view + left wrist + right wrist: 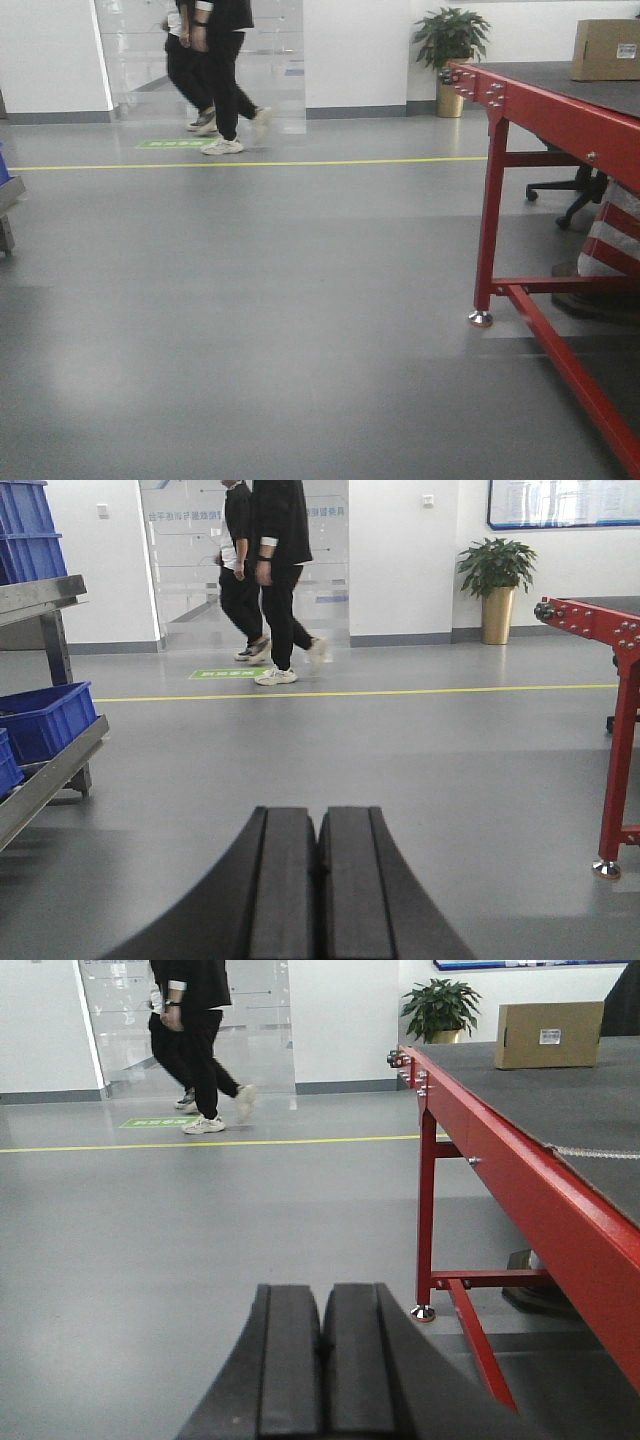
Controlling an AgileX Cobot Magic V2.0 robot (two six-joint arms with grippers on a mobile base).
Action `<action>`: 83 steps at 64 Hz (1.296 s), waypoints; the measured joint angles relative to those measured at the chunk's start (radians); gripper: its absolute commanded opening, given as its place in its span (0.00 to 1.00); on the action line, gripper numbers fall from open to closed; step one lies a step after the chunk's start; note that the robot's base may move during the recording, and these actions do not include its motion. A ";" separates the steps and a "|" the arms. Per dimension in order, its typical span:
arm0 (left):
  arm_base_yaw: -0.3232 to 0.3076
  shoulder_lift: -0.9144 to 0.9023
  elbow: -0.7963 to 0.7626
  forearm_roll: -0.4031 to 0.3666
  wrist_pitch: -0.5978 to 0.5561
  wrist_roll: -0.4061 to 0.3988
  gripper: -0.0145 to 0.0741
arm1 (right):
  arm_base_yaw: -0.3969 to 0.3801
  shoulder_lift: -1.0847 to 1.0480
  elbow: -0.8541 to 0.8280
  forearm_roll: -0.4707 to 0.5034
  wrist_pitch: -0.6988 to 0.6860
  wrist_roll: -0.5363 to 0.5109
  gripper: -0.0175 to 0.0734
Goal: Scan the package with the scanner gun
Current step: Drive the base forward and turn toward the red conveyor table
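Note:
A brown cardboard package point(605, 49) with a white label sits on the far end of the red-framed table point(560, 115); it also shows in the right wrist view point(549, 1034). No scanner gun is in view. My left gripper point(319, 820) is shut and empty, pointing over the grey floor. My right gripper point(322, 1298) is shut and empty, left of the table's leg point(427, 1220). Neither gripper shows in the front view.
Two people point(215, 70) walk across the far floor by a glass door. A potted plant point(449, 55) stands at the back wall. A metal rack with blue bins point(45, 720) stands at the left. A yellow floor line point(250, 162) crosses the room.

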 measured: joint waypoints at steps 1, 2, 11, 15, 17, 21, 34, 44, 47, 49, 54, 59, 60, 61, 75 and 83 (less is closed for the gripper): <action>0.000 0.000 0.000 0.000 0.000 0.000 0.04 | 0.000 0.000 0.000 0.000 0.000 0.000 0.02; 0.000 0.000 0.000 0.000 0.000 0.000 0.04 | 0.000 0.000 0.000 0.000 0.000 0.000 0.02; 0.000 0.000 0.000 0.000 0.000 0.000 0.04 | 0.000 0.000 0.000 0.000 0.000 0.000 0.02; 0.000 0.000 0.000 0.000 0.000 0.000 0.04 | 0.000 0.000 0.000 0.000 0.000 0.000 0.02; 0.000 0.000 0.000 0.000 0.000 0.000 0.04 | 0.000 0.000 0.000 0.000 0.000 0.000 0.02; 0.000 0.000 0.000 0.000 0.000 0.000 0.04 | 0.000 0.000 0.000 0.000 0.000 0.000 0.02; 0.000 0.000 0.000 0.000 0.000 0.000 0.04 | 0.000 0.000 0.000 0.000 0.000 0.000 0.02; 0.000 0.000 0.000 0.000 0.000 0.000 0.04 | 0.000 0.000 0.000 0.000 0.000 0.000 0.02; 0.000 0.000 0.000 0.000 0.000 0.000 0.04 | 0.000 0.000 0.000 0.000 0.000 0.000 0.02; 0.000 0.000 0.000 0.000 0.000 0.000 0.04 | 0.000 0.000 0.000 0.000 0.000 0.000 0.02; 0.000 0.000 0.000 0.000 0.000 0.000 0.04 | 0.000 0.000 0.000 0.000 0.000 0.000 0.02; 0.000 0.000 0.000 0.000 0.000 0.000 0.04 | 0.000 0.000 0.000 0.000 0.000 0.000 0.02; 0.000 0.000 0.000 0.000 0.000 0.000 0.04 | 0.000 0.000 0.000 0.000 0.000 0.000 0.02; 0.000 0.000 0.000 0.000 0.000 0.000 0.04 | 0.000 0.000 0.000 0.000 0.000 0.000 0.02; 0.000 0.000 0.000 0.000 0.000 0.000 0.04 | 0.000 0.000 0.000 0.000 0.000 0.000 0.02; 0.000 0.000 0.000 0.000 0.000 0.000 0.04 | 0.000 0.000 0.000 0.000 0.000 0.000 0.02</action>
